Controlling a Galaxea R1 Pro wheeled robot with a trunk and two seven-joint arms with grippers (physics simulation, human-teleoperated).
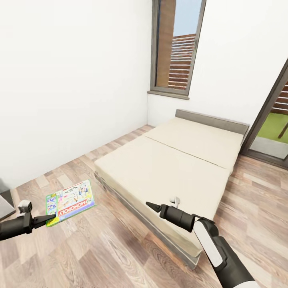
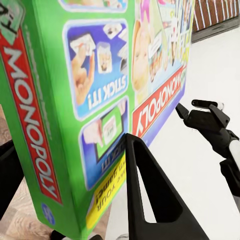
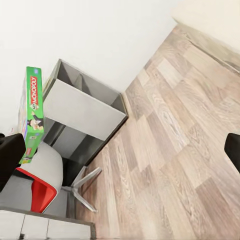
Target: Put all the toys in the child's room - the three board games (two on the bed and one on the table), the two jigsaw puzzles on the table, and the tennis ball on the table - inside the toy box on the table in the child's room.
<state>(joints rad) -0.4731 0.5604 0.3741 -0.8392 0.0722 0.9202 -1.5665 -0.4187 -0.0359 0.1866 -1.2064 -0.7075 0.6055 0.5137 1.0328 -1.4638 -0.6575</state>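
One board game (image 1: 70, 202) in left end effector (image 1: 47, 219).

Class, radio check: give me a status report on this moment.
Left end effector shut on Monopoly box, held above the floor. Right end effector empty over bed edge. Nothing in the way.

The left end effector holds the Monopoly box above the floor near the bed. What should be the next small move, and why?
Probably turn the base left, away from the bed, keeping the grip. The left end effector is shut on the Monopoly box, and the head view shows no toy box, while desk-like furniture stands by the wall in the right wrist view.
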